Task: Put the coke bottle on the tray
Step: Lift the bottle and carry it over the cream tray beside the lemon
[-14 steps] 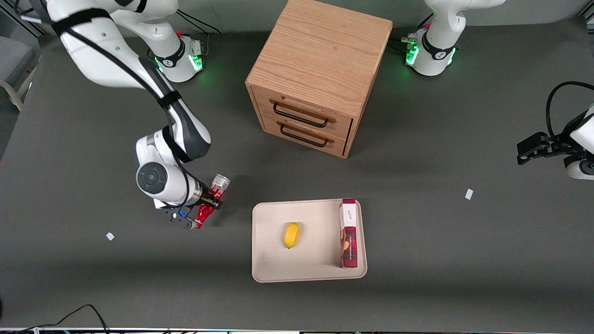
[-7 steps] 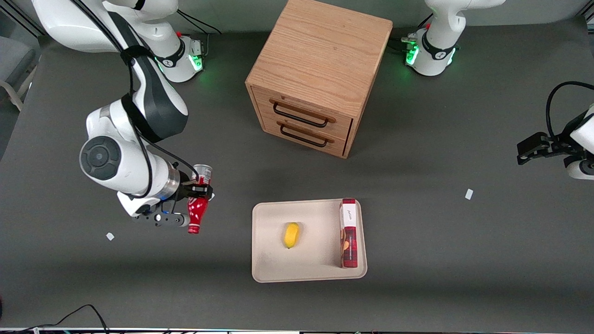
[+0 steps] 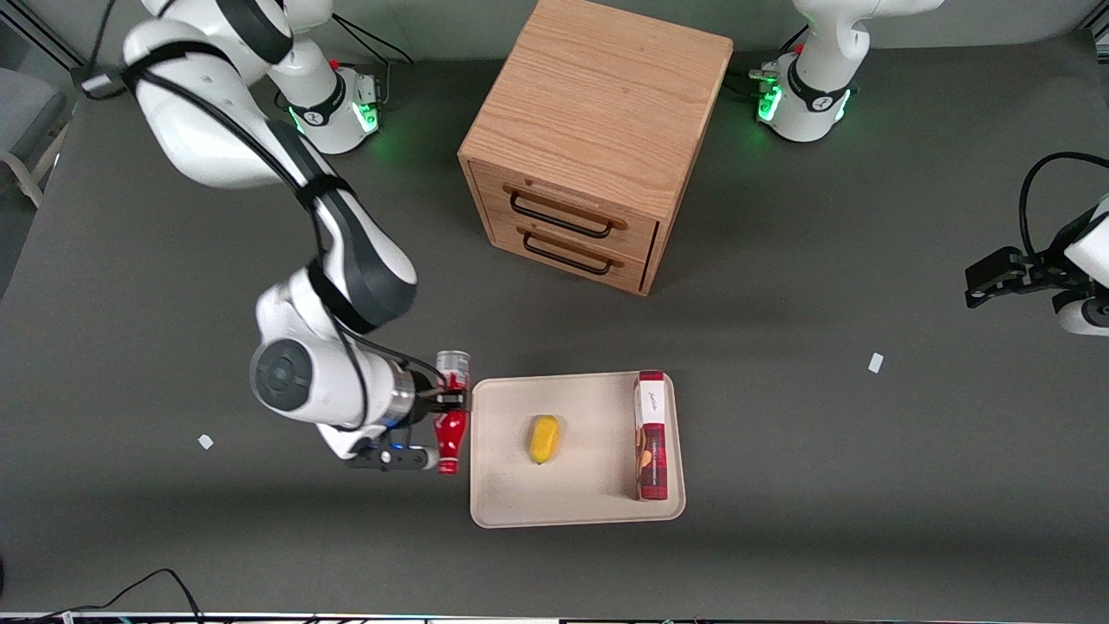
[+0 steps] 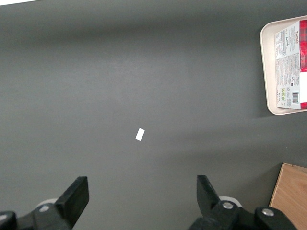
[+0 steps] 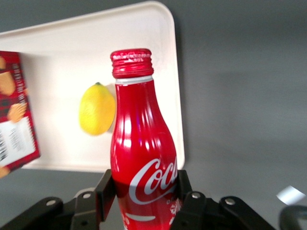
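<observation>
Two things already lie on the tray [image 3: 576, 503] in the front view: a lemon [image 3: 544, 438] and a red box [image 3: 651, 436]. Just beside its edge toward the working arm, the gripper [image 3: 450, 400] holds the coke bottle [image 3: 450, 428] above the table [image 3: 780, 451]. From the right wrist, both fingers [image 5: 104, 194] clamp the bottle's [image 5: 142, 158] body, lemon [image 5: 97, 109] and tray [image 5: 72, 52] nearby.

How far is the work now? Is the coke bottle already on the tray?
Not yet. Done: the hand is shut on the coke bottle and holds it off the table. In hand: it hangs at the tray's edge. Left: carry it over bare tray beside the lemon and release.
</observation>
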{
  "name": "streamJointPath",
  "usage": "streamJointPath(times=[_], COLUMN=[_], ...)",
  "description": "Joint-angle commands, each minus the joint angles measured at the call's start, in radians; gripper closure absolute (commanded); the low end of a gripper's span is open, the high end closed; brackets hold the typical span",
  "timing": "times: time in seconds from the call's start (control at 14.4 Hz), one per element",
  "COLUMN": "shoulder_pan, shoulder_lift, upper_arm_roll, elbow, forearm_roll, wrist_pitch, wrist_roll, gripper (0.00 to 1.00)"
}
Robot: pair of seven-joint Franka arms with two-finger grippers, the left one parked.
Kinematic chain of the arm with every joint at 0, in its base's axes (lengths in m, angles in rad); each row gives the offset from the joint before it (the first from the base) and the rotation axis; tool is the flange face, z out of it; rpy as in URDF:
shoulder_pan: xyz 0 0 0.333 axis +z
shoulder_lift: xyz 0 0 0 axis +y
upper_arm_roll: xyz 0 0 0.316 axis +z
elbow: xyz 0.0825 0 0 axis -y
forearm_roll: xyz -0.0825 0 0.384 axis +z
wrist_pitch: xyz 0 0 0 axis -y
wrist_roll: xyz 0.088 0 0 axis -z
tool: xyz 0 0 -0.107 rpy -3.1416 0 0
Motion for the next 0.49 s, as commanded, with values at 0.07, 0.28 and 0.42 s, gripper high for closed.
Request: streamJointPath(times=[0.07, 0.28, 0.42], shoulder_pan=[0.029, 0.031, 0.041], shoulder_lift=[0.107, 0.147, 0.163], upper_arm_roll=[0.006, 0.005, -0.007], elbow=[0.033, 0.015, 0.016], forearm_roll=[0.007, 0.005, 0.005], wrist_pitch=[0.132, 0.210, 0.232], wrist_roll=[0.089, 0.091, 0.092], gripper=[1.00, 1.00, 1.00])
